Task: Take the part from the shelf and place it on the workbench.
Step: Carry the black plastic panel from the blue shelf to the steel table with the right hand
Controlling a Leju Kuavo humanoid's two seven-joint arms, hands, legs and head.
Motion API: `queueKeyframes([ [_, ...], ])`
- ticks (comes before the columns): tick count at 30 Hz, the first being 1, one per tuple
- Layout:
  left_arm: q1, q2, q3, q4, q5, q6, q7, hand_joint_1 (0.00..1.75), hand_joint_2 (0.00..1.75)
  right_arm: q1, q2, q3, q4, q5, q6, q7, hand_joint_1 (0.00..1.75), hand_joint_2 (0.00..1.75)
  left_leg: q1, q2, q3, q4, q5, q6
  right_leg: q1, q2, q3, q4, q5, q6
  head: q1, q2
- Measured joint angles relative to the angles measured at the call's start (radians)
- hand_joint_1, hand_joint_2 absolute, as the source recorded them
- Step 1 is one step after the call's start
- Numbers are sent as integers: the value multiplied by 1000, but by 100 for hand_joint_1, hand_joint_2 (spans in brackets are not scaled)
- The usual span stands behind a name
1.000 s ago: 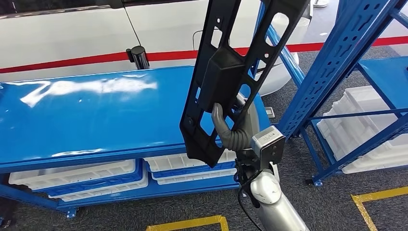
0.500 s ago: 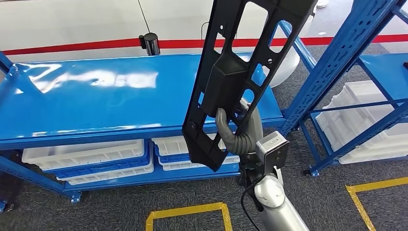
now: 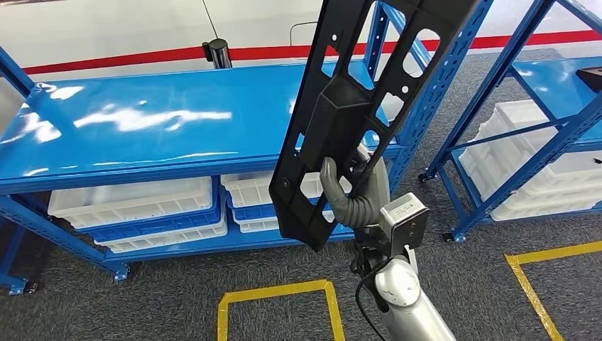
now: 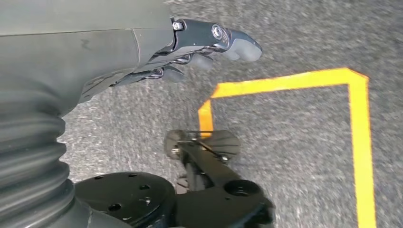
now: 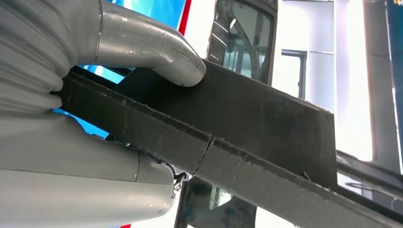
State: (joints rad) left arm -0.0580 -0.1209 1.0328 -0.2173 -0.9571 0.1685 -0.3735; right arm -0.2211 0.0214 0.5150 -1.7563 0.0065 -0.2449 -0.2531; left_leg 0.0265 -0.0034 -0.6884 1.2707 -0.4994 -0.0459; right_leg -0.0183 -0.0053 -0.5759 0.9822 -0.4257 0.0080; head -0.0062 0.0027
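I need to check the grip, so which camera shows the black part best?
The head view: the black part shows almost whole, held upright by the right hand. The right wrist view gives just a close edge under the thumb; the left wrist view faces floor.

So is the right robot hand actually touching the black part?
Touching. The right wrist view shows the right robot hand clamping the black part, thumb pressed on its face.
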Motion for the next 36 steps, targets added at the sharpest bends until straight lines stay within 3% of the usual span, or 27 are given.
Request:
queueKeyframes([
  [2, -2, 1, 0, 0, -5, 1, 0, 0, 175, 0, 0, 0, 0, 0, 0, 0, 175, 175, 6, -2, 101, -124, 12, -9, -2, 0, -30, 24, 8, 11, -1, 0],
  [4, -5, 0, 0, 0, -10, 2, 0, 0, 175, -1, 1, 0, 0, 0, 0, 0, 175, 175, 4, -8, 156, -212, -14, -4, 1, -1, -50, 42, 17, 24, -1, 0],
  [7, -6, 0, 0, 0, -16, 6, 0, 0, 175, -1, 2, 0, 0, 1, 2, 0, 175, 175, -4, -6, 142, -227, -4, 30, 1, 0, -64, 43, 33, 48, -1, 0],
  [8, -7, 0, 0, 0, -16, 7, 1, 0, 175, -1, 2, 0, 0, 1, 2, 0, 175, 175, -5, -4, 131, -229, 7, 44, 0, 0, -76, 55, 19, 48, 0, 0],
  [10, -8, 1, 0, 0, -18, 8, 2, 0, 175, -1, 1, -1, 0, 2, 2, 0, 175, 175, -5, 0, 103, -232, 34, 66, -2, 2, -113, 139, -58, 35, 3, 0],
  [12, -8, 1, 0, -1, -21, 9, 2, 0, 175, -1, 0, -1, 0, 2, 2, 0, 175, 175, -7, 1, 67, -232, 61, 73, -2, 2, -146, 264, -134, 27, 5, 0],
  [13, -8, 1, 0, -1, -22, 9, 2, 0, 175, -1, 0, 0, 1, 2, 3, 0, 175, 175, -9, 2, 49, -231, 74, 72, -2, 2, -147, 306, -145, 31, 5, 0],
  [14, -8, 1, 0, -1, -24, 10, 2, 0, 175, -1, -1, 0, 1, 2, 3, 0, 175, 175, -10, 2, 31, -231, 88, 72, -1, 2, -135, 321, -139, 39, 5, 0],
  [16, -9, 1, 0, -1, -25, 10, 3, 0, 175, -1, -1, 0, 1, 2, 3, 0, 175, 175, -11, 3, 0, -231, 115, 68, 2, 2, -56, 253, -105, 50, 5, 0],
  [18, -9, 0, 0, -1, -25, 9, 4, 0, 175, -4, 2, 0, 0, 3, 3, 0, 175, 175, -12, 2, -19, -230, 139, 59, 10, 2, 67, 105, -110, 40, 4, 0],
  [19, -9, -1, 0, -1, -25, 8, 4, 0, 175, -5, 4, 0, 0, 3, 3, 0, 175, 175, -12, 3, -22, -232, 152, 53, 14, 2, 107, 46, -121, 34, 3, 0],
  [20, -9, -2, 0, -1, -25, 8, 4, 0, 175, -6, 5, 0, -1, 3, 3, 0, 175, 175, -12, 3, -22, -238, 164, 46, 17, 2, 127, 12, -130, 28, 3, 0],
  [22, -8, -1, 0, -1, -24, 6, 4, 0, 175, -5, 6, 0, 0, 3, 3, 0, 175, 175, -9, 5, -23, -251, 183, 32, 15, 2, 115, 0, -115, 20, 3, 0],
  [23, -6, -1, 0, 0, -24, 6, 4, 0, 175, -5, 6, 0, 0, 3, 3, 0, 175, 175, -7, 5, -27, -248, 170, 27, 11, 1, 106, -1, -104, 13, 3, 0],
  [24, -4, -1, 0, 0, -24, 5, 3, 0, 175, -4, 6, 0, 0, 3, 4, 0, 175, 175, -6, 4, -34, -226, 136, 22, 6, 1, 97, -4, -90, 5, 1, 0],
  [27, -1, 0, 0, 0, -24, 5, 2, 0, 175, -1, 8, 0, 0, 2, 7, -1, 175, 175, -4, 1, -70, -56, -17, 10, 4, -1, 62, -3, -54, -8, -2, 0],
  [28, -1, 0, 0, 0, -24, 5, 2, 0, 175, 0, 8, 0, 1, 2, 9, -1, 175, 175, -4, 0, -73, -3, -35, 5, 5, -1, 49, -1, -44, -7, -2, 0],
  [30, -1, 0, 0, 0, -24, 6, 2, 0, 175, 6, 8, 1, 1, 3, 14, -2, 175, 175, 0, 0, -38, 17, -4, -2, 3, -1, 21, 6, -26, -1, -3, 0],
  [31, -1, 1, 0, -1, -24, 6, 2, 0, 175, 9, 8, 2, 1, 4, 18, -5, 175, 175, 3, 1, 4, -20, 20, -4, 1, -1, 6, 13, -20, 3, -3, 0],
  [32, -2, 1, 0, 0, -24, 7, 3, 0, 175, 12, 9, 4, 1, 7, 21, -8, 175, 175, 5, 0, 53, -76, 26, -8, 1, -1, -8, 22, -15, 7, -4, 0],
  [34, -4, 2, 0, 0, -23, 7, 3, 0, 175, 16, 13, 13, 1, 19, 26, -18, 175, 175, 5, -4, 122, -177, 7, -6, 4, -2, -30, 42, -9, 16, -4, 0],
  [36, -6, 1, 1, -1, -21, 7, 3, 0, 175, 21, 18, 25, 1, 33, 27, -28, 175, 175, -2, -7, 130, -208, -8, 10, 7, -2, -42, 49, 1, 30, -4, 0],
])
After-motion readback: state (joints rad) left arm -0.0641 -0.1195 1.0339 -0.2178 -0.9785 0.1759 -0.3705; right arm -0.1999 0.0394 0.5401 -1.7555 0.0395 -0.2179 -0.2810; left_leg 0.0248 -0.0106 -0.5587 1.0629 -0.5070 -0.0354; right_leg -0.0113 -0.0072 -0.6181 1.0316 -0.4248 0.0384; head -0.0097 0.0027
